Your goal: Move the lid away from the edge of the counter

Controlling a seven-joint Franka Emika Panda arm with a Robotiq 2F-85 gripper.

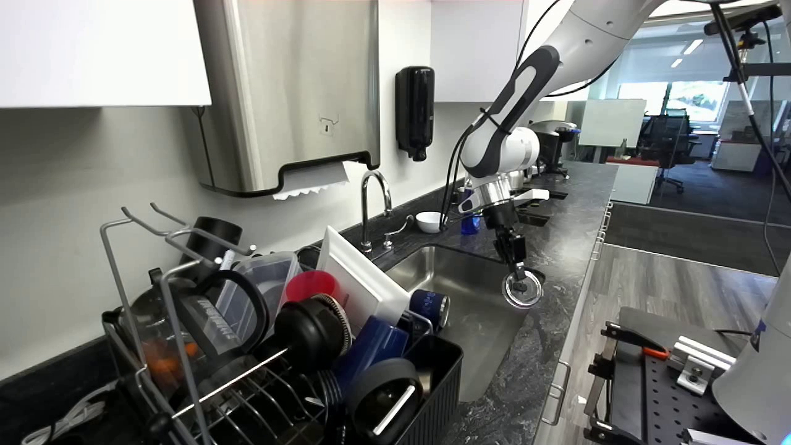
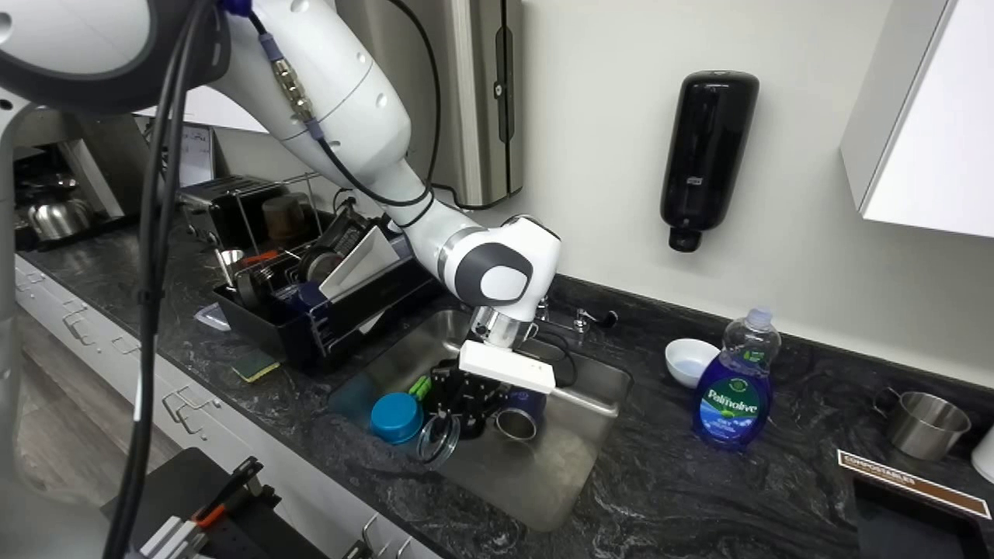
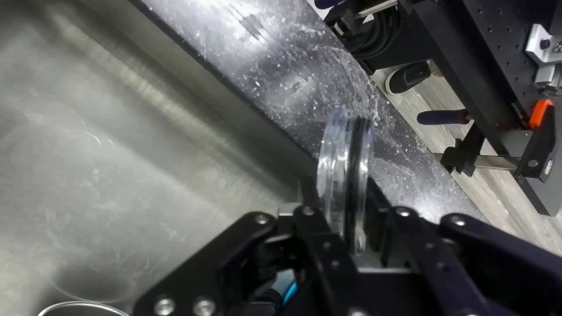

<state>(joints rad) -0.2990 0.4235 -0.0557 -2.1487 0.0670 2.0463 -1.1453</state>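
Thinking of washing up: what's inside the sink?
In an exterior view: a bright blue dish, something green, a dark blue cup. Anything behind the jaws is covered and can't be seen.

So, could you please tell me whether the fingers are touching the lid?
Touching: the wrist view shows the lid pinched between the fingers, one on either side.

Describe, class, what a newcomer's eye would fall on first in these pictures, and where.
A newcomer would probably notice first the white robot arm stretched over the steel sink, its black gripper closed on a clear round lid. The crowded dish rack beside the sink comes next, then the blue soap bottle standing on the counter beside a white bowl.
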